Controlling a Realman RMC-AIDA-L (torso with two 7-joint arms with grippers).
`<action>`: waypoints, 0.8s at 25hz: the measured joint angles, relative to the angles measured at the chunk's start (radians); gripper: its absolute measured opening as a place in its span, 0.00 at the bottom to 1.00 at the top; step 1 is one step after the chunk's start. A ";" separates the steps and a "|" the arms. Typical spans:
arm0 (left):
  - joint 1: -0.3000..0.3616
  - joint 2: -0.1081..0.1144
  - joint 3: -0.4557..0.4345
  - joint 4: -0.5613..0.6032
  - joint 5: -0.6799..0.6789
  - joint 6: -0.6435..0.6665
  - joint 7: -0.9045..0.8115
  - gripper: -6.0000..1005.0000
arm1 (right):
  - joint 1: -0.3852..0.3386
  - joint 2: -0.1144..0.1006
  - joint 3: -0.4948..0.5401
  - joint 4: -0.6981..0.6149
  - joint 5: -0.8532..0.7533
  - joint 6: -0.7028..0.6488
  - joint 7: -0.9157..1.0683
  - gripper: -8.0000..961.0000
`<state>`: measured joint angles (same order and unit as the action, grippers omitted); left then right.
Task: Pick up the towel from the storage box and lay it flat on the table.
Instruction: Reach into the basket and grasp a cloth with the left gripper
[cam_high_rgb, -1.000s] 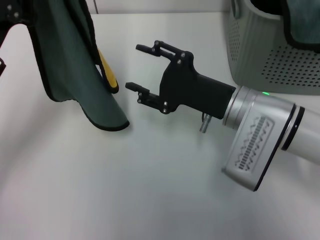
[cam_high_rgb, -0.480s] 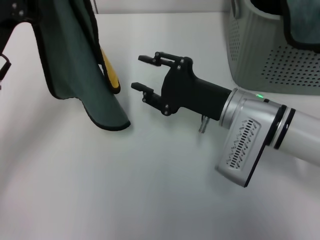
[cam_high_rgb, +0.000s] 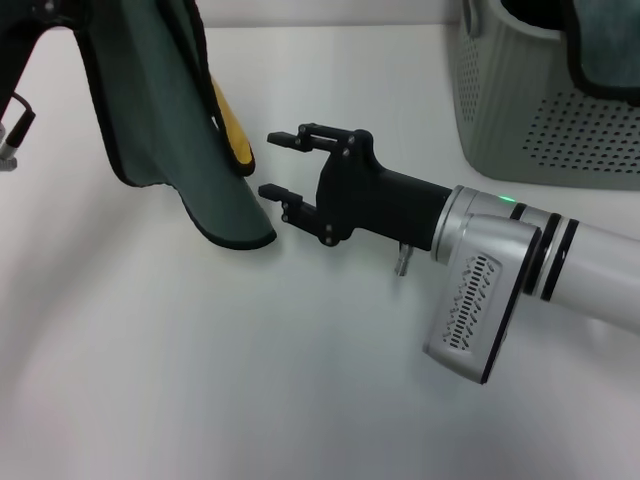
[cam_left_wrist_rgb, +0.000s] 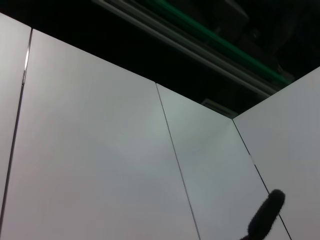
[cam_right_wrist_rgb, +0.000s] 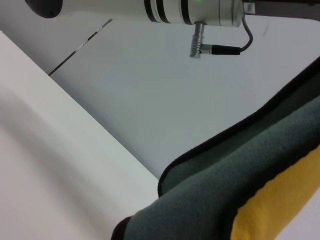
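The towel (cam_high_rgb: 160, 110), dark grey-green with a black piped edge and a yellow reverse (cam_high_rgb: 232, 130), hangs from my left gripper (cam_high_rgb: 40, 12) at the top left edge of the head view. Its lowest corner (cam_high_rgb: 245, 235) droops just above the white table (cam_high_rgb: 200, 380). My right gripper (cam_high_rgb: 267, 164) is open, its jaws level with that lower corner and just to its right, not touching it. The right wrist view shows the towel's edge (cam_right_wrist_rgb: 240, 165) and yellow side (cam_right_wrist_rgb: 280, 210) close up. The storage box (cam_high_rgb: 500, 110) stands at the back right.
A lighter blue-teal cloth with a black edge (cam_high_rgb: 605, 45) lies in the storage box. My right arm's silver forearm (cam_high_rgb: 500, 280) stretches across the table from the right. The left wrist view shows mostly white wall panels.
My right gripper has moved left, closer to the towel's lower corner. The towel has shifted a little to the right and swung with the left gripper.
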<state>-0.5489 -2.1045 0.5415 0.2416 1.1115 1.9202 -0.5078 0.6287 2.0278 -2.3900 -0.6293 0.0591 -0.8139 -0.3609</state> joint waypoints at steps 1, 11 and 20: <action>0.000 0.000 0.000 0.000 0.000 0.000 0.000 0.02 | 0.004 0.000 0.000 0.000 0.000 0.000 -0.002 0.51; -0.001 0.000 0.025 -0.014 -0.001 0.003 0.005 0.02 | 0.069 0.000 -0.023 0.014 0.053 0.001 -0.016 0.51; 0.004 0.000 0.022 -0.026 -0.001 0.015 0.011 0.02 | 0.056 0.000 -0.108 -0.008 0.155 -0.001 -0.121 0.50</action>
<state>-0.5452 -2.1045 0.5630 0.2159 1.1104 1.9350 -0.4970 0.6852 2.0278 -2.4983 -0.6372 0.2136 -0.8148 -0.4815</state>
